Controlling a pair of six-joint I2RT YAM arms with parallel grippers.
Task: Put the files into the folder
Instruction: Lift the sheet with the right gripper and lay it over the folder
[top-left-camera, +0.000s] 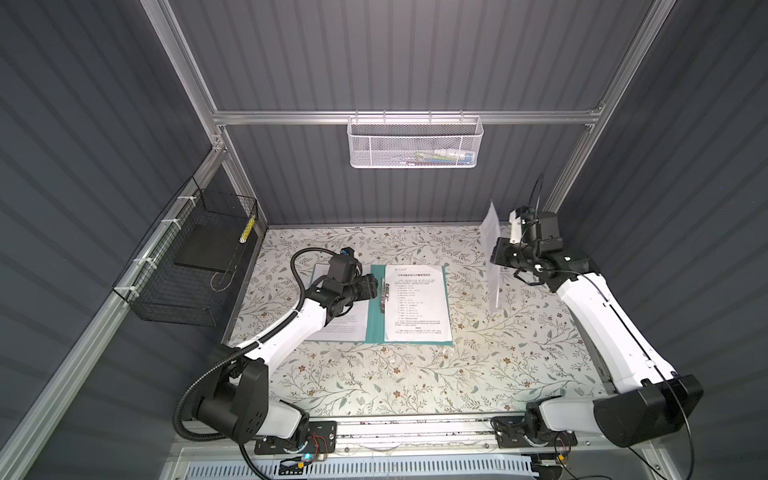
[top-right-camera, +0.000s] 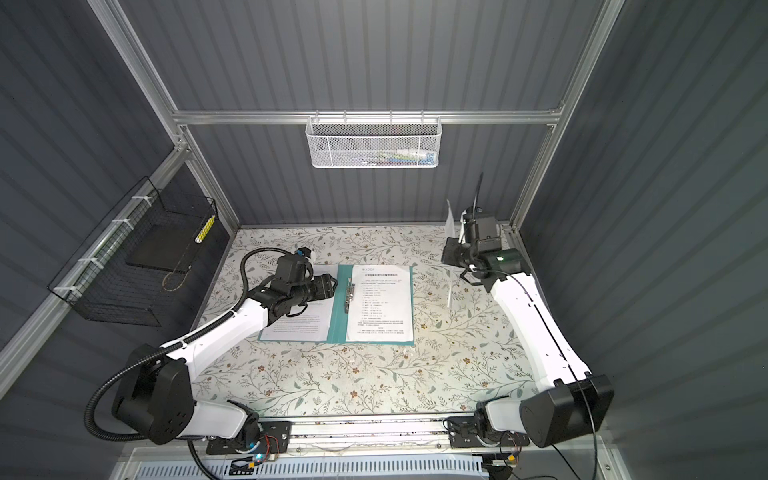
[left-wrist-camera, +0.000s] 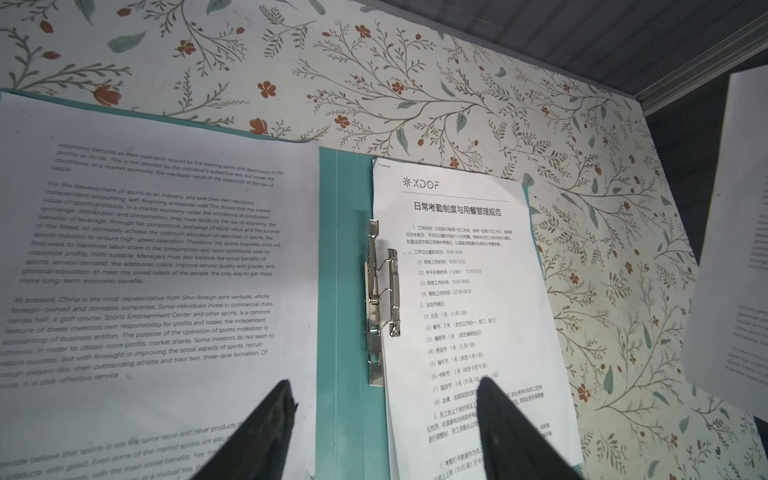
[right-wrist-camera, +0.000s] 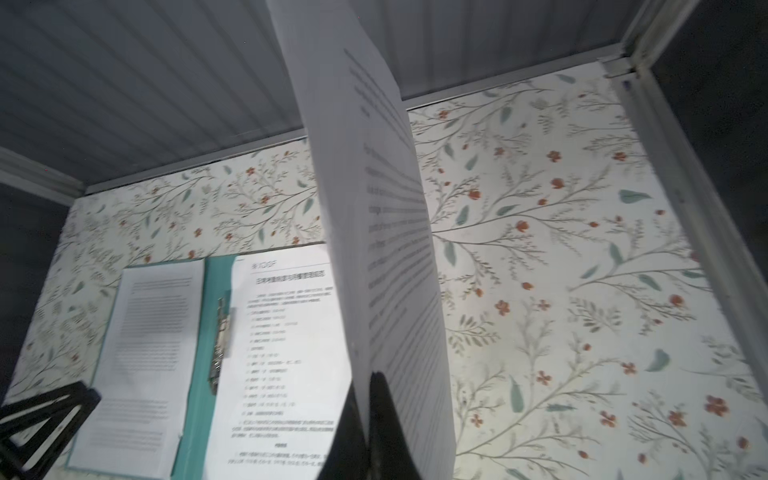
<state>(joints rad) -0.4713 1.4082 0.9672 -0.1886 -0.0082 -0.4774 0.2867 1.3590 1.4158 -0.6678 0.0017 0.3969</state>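
A: What do both top views show?

B: The teal folder (top-left-camera: 376, 322) lies open on the table (top-left-camera: 415, 374). A titled sheet (top-left-camera: 417, 303) covers its right half and an English sheet (top-left-camera: 349, 324) its left. The left end effector (top-left-camera: 377, 286) sits over the spine beside the metal clip (top-left-camera: 384, 296). The right end effector (top-left-camera: 496, 254) holds a third sheet (top-left-camera: 492, 249) on edge, well apart from the folder.

A: And the left wrist view?

B: The left end effector (left-wrist-camera: 382, 382) is spread, with one finger over each half of the teal folder (left-wrist-camera: 345, 291) and the metal clip (left-wrist-camera: 382, 291) between them.

A: The right wrist view?

B: The right end effector (right-wrist-camera: 370, 386) is pressed together, pinching the third sheet (right-wrist-camera: 374, 208) by one edge. The paper curves upward, and the teal folder (right-wrist-camera: 203, 332) lies flat beyond it.
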